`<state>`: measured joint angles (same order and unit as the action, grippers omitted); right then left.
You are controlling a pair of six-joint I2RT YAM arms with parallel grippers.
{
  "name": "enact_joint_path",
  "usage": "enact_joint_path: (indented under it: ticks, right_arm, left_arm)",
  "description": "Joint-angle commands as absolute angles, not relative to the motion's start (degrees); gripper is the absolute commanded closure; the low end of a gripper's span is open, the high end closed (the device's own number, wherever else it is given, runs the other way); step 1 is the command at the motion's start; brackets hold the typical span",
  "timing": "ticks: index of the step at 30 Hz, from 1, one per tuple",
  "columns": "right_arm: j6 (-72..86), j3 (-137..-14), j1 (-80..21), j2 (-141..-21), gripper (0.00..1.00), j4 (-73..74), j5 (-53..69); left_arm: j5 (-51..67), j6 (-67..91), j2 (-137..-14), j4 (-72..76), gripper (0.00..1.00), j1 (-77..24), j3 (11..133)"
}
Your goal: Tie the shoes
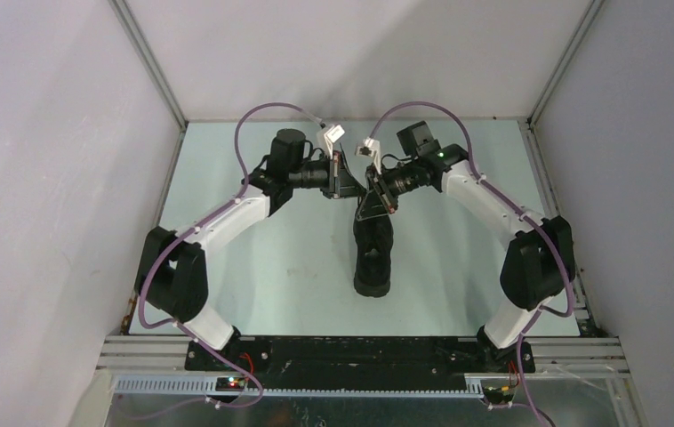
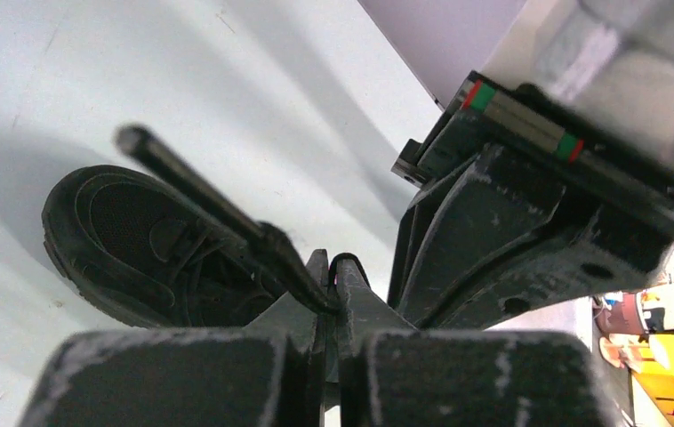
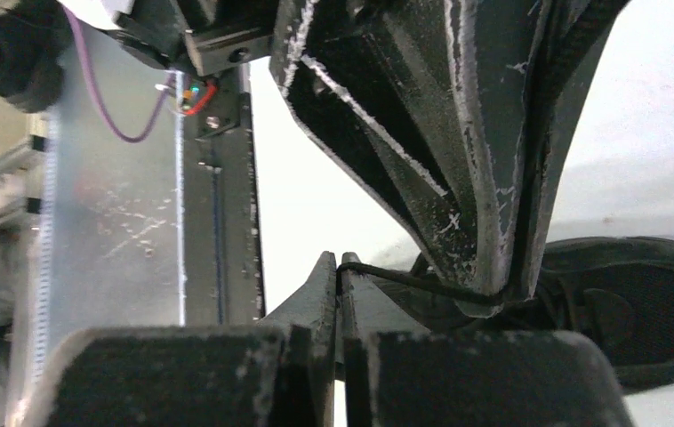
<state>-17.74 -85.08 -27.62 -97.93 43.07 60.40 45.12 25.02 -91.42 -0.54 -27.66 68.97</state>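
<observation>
the left gripper (image 2: 332, 267) and right gripper (image 3: 338, 267), each clenched on a lace (image 2: 200, 191), meet tip to tip over the far end of the shoe (image 1: 373, 258), which lies near-to-far at the middle of the table (image 1: 253, 258), equally near both.

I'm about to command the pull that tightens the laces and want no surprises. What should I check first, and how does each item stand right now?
1. Left gripper shut on the lace: ok.
2. Right gripper shut on a lace strand: ok.
3. Shoe sitting sole-down on the table: ok.
4. Room between the two grippers: not ok, they crowd each other above the shoe's far end.
5. A loop or knot formed between the strands: cannot tell, the grippers hide it.
</observation>
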Motion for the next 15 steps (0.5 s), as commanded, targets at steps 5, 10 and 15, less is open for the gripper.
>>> enact_joint_path:
  ticks: [5, 10, 15]
  right_arm:
    - [-30.1, -86.5, -35.5, -93.4, 1.0, 50.3, 48.1]
    - [-37.4, -85.7, -40.8, -90.8, 1.0, 52.2, 38.8]
    - [-47.6, -82.9, -46.3, -87.7, 1.0, 53.6, 28.8]
  left_arm:
    - [36.8, 25.9, -90.8, 6.6, 1.0, -25.4, 69.2]
    - [36.8, 25.8, -90.7, 6.5, 1.0, -25.3, 69.3]
    - [37.1, 25.6, -89.8, 6.2, 1.0, -25.3, 68.6]
